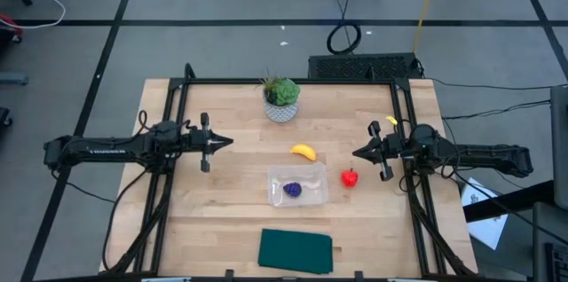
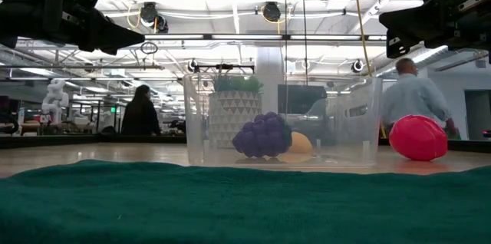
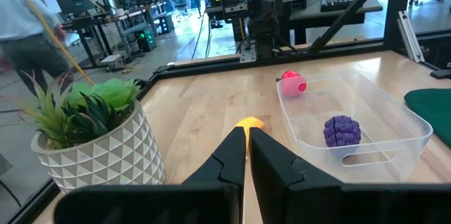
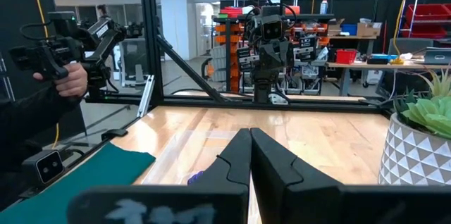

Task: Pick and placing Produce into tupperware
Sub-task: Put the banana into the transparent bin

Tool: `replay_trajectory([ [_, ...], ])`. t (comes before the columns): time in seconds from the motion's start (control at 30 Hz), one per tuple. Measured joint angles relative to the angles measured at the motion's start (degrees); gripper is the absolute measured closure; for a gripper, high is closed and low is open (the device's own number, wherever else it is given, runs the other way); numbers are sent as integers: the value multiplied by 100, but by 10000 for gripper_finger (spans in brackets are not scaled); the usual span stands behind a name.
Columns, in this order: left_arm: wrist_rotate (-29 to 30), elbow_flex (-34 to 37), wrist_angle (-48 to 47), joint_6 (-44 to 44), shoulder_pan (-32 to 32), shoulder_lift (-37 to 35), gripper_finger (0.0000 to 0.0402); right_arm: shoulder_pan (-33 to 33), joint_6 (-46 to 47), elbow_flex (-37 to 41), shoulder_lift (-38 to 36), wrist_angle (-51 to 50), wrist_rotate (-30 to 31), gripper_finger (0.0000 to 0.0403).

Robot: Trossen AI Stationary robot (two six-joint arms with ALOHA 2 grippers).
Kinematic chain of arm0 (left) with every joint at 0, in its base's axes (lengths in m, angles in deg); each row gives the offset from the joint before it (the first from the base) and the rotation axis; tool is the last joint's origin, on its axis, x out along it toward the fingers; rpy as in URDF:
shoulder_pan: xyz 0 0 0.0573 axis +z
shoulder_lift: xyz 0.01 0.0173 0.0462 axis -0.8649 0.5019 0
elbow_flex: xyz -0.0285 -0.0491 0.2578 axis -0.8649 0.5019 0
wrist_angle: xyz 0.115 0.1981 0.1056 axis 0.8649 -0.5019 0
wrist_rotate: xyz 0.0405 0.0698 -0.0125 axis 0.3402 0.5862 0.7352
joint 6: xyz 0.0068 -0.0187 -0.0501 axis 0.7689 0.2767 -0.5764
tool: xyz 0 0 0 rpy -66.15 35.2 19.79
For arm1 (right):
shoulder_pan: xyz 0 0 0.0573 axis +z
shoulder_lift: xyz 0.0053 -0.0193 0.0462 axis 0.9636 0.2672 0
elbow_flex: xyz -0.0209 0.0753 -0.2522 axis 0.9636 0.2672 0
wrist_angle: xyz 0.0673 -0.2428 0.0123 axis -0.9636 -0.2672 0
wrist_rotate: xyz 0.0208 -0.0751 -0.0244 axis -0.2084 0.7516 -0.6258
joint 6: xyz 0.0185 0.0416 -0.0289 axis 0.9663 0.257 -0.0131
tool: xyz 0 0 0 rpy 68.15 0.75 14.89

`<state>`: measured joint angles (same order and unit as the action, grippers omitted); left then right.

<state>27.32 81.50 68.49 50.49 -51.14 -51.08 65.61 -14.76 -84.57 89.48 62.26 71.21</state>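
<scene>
Workshop floor and cables ring a pale wood table [image 1: 222, 220]; take the clear container [image 1: 298, 186] near the table's middle as the landmark. Purple fruit [image 1: 292, 190] already sits inside it. Banana [image 1: 303, 151] lies just beyond the container's far side, toward the potted plant [image 1: 281, 98]. Red fruit [image 1: 351, 177] lies just off the container's right end, not touching it. Green cloth [image 1: 295, 251] lies on the near side of the container, apart from it.

Left gripper [image 1: 229, 142] hangs well to the container's left, fingers pressed together, empty. Right gripper [image 1: 357, 152] hangs just right of the container, above the red fruit's area, fingers together too, empty.

Handling guess: toy pieces look light, hard, smooth plastic, so slippery; no crush worry. Banana: pinch across the middle of the curve, the narrowest width. Red fruit: round, may roll or squirt out; grip across its widest part, low down. Container looks thin and light, likely to slide if a wall is bumped.

Room: open wood all around banana and red fruit, clear approach from above. Plant is near the banana's far side, so watch it. Black frame rails along the table edges limit wide swings. Drop straight down over the container rim.
</scene>
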Motion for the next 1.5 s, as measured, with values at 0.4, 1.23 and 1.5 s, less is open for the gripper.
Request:
replay_trajectory([
  [0.4, 2, 0, 25, 7, -2, 0, 376, 1, 326, 0, 0, 81, 776, 402],
  [1.23, 7, 0, 35, 162, -2, 0, 376, -10, 770, -832, 1649, 548, 1784, 172],
  [1.5, 5, -2, 33, 162, -2, 0, 376, -14, 939, -1835, 2652, -399, 1784, 170],
])
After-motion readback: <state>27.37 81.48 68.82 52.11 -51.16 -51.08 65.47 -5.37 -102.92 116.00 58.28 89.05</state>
